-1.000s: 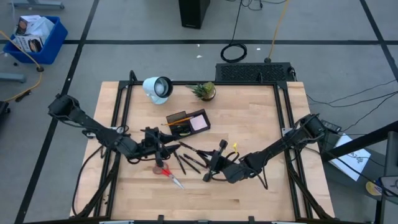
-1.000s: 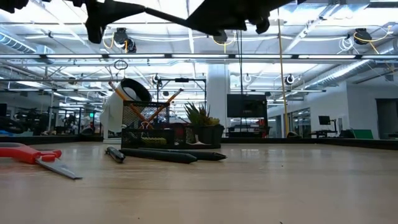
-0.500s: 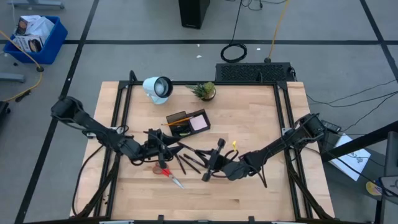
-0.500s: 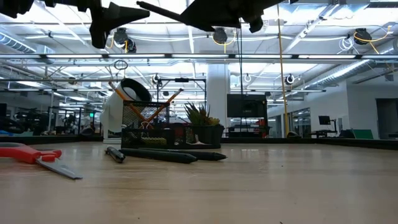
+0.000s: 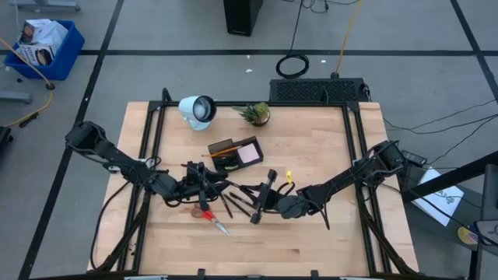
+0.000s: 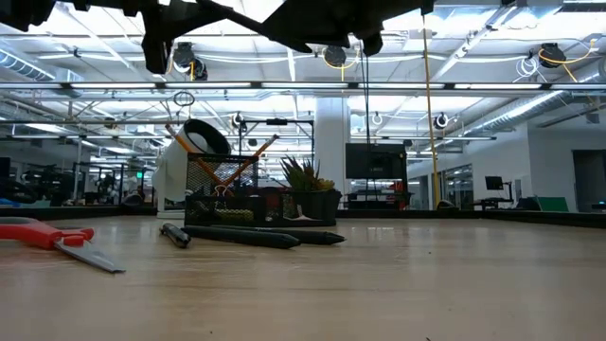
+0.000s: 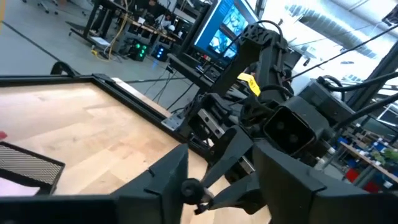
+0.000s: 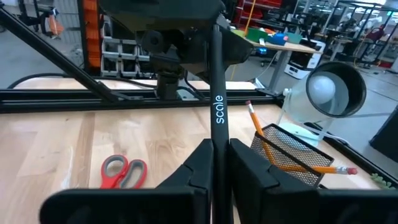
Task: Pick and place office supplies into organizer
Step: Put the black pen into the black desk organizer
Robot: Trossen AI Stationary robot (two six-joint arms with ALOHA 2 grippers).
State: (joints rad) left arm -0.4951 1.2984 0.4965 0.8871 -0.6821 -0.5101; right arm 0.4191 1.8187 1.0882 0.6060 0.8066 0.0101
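I am gripping the slim black pen [image 8: 216, 118] roughly level in my right gripper [image 8: 214, 163] above the table, passing it carefully toward my left gripper's [image 5: 204, 184] parted fingers before the black mesh organizer [image 5: 234, 154].

Black mesh organizer [image 5: 235, 153] mid-table with orange pencils, red-handled scissors [image 5: 210, 217] flat near the front edge

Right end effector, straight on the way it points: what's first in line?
Likely the left end effector, facing it just beyond the black pen gripped by the right end effector. Depth is unclear.
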